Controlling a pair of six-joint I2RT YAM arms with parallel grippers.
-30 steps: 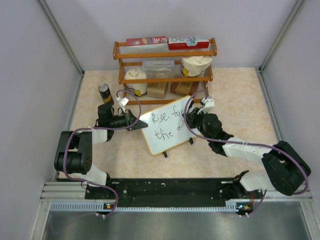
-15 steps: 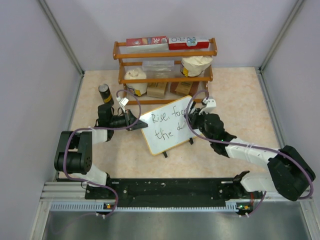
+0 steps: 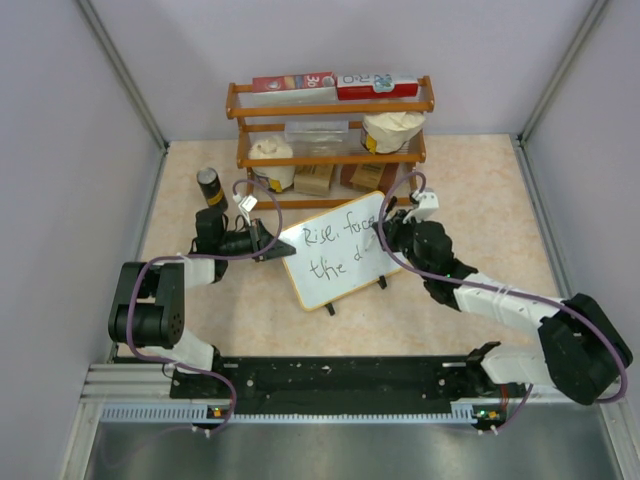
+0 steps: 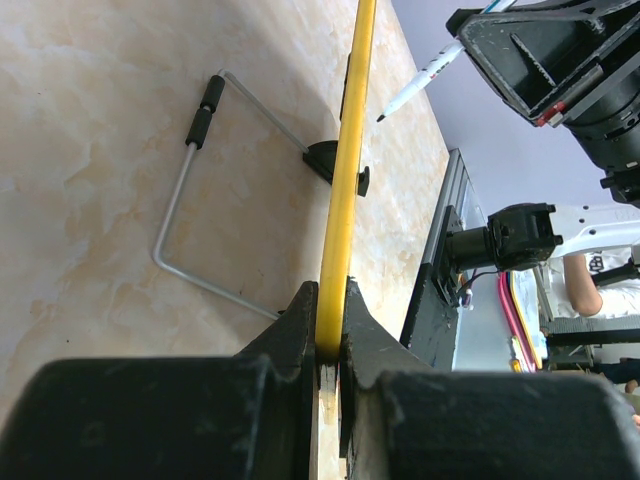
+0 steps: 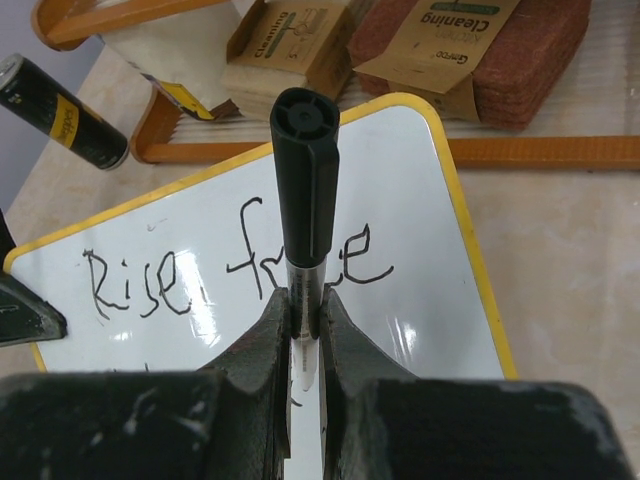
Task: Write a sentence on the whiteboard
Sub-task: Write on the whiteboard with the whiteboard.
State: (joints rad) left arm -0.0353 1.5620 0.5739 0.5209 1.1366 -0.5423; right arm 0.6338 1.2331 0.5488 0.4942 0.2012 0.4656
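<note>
One whiteboard edge sits in the left pincer; right pincer grips marker.

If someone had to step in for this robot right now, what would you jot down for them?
Left hand: shut on the left edge of the whiteboard, which stands before the shelf.
Right hand: shut on the marker, tip just off the board.
Done: the sentence reads "Rise, face" on line one and "the d" on line two.
Left: the last word looks unfinished, so probably complete it.
</note>
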